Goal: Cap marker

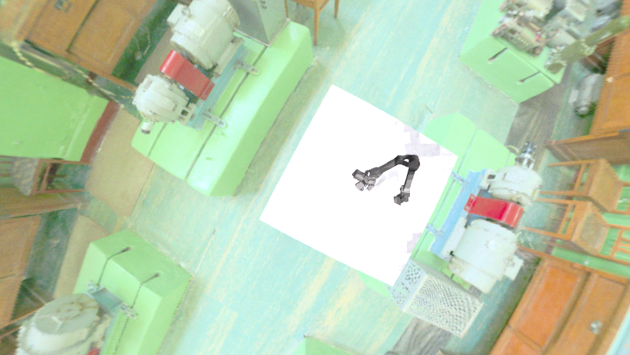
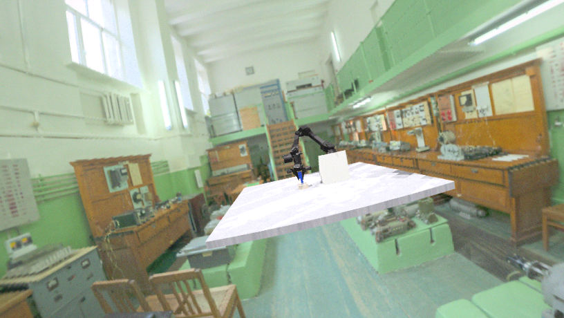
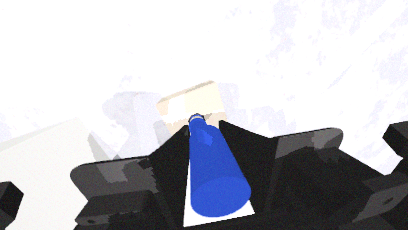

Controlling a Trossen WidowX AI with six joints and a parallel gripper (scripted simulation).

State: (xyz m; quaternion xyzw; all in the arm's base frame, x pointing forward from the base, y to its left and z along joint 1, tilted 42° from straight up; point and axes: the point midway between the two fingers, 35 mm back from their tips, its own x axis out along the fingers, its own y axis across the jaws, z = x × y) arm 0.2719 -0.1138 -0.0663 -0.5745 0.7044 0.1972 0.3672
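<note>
The blue cap [image 3: 216,170] is between my fingers, its round closed end toward the wrist camera. My gripper [image 3: 204,126] [image 2: 301,174] is shut on it, directly above the pale wooden holder block [image 2: 303,186] [image 3: 192,99]. A narrower blue part, seemingly the marker [image 3: 197,123], shows beyond the cap, in line with it and going down to the block. The cap appears to be over the marker's top; how far down it sits cannot be told. In the top view the arm hides the block, marker and cap.
A cream upright panel [image 2: 334,167] stands on the white table [image 2: 276,215] [image 1: 309,176] near the arm's base, beside the holder block. It also shows at the left edge of the wrist view. The arm [image 1: 412,162] bends high over the table. Grey shadow patches lie on the table top.
</note>
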